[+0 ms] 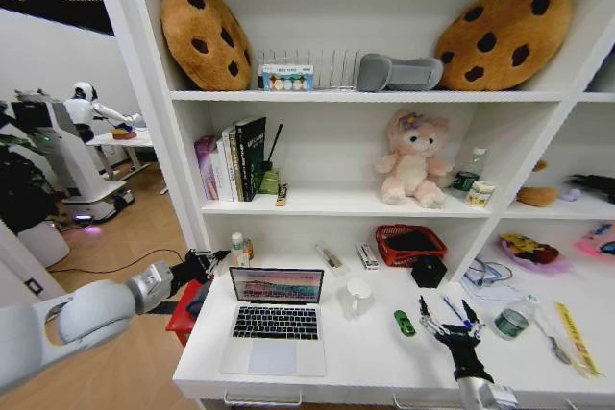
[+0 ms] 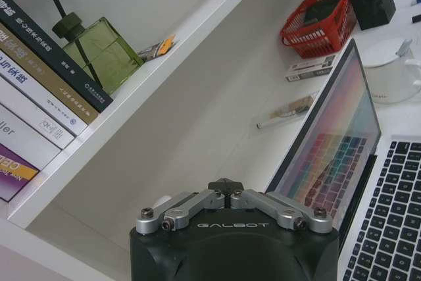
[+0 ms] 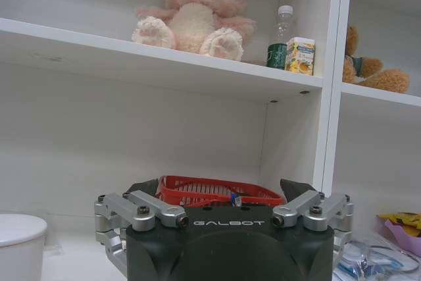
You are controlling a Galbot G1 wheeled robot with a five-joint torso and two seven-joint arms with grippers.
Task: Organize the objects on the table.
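I have the right pincer (image 1: 452, 331) low over the tabletop (image 1: 365, 362) front, spread wide and holding nothing, with the green toy (image 1: 405, 323) just beside it on the laptop (image 1: 276, 319) side. That toy looks light, hard and a bit slick; I'd pinch it across its narrow sides. The left pincer (image 1: 213, 261) hangs by the laptop's screen edge, closed and empty.

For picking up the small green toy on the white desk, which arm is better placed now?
Probably the right. The open right gripper sits just beside the small green toy, while the left gripper is beyond the silver laptop.
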